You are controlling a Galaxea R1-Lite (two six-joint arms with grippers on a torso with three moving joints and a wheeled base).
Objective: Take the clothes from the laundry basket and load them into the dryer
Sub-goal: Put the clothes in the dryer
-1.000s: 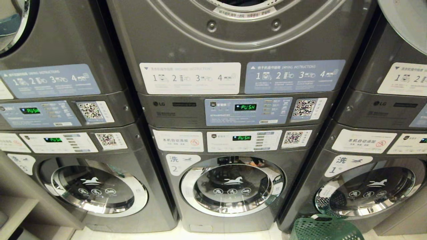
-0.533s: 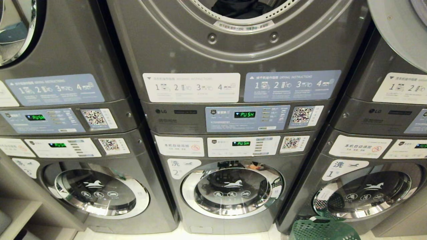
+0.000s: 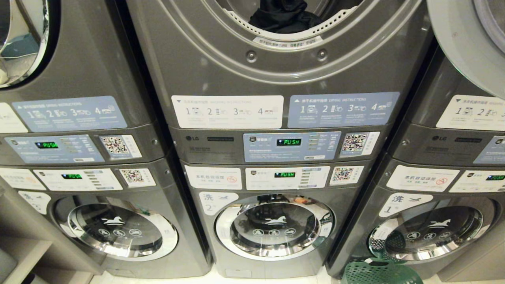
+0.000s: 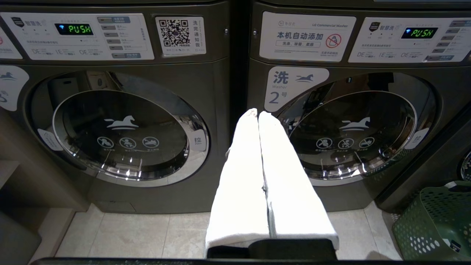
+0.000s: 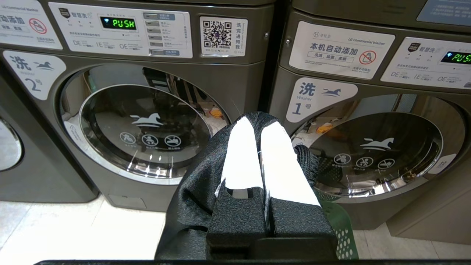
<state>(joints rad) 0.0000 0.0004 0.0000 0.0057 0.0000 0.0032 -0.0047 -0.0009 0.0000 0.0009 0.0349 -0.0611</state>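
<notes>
The dryer (image 3: 284,71) is the upper middle machine, and its round opening shows at the top of the head view. A black garment (image 3: 282,17) lies inside it. The green laundry basket (image 3: 380,272) stands on the floor at the lower right, before washer number 1. My right gripper (image 5: 258,124) is shut on a black cloth (image 5: 191,191) that drapes over its white fingertips and hangs down beside them. My left gripper (image 4: 258,113) is shut with nothing in it, low in front of washers. Neither gripper shows in the head view.
Three stacked grey machines stand side by side with closed glass washer doors (image 3: 274,227) below. The dryer's open door (image 3: 465,47) juts out at the upper right. A shelf edge (image 3: 23,256) sits at the lower left. Pale tiled floor (image 4: 128,235) lies before the machines.
The head camera has risen, so the whole scene has slid downward. The dryer opening with the black garment inside has come further into view at the top.
</notes>
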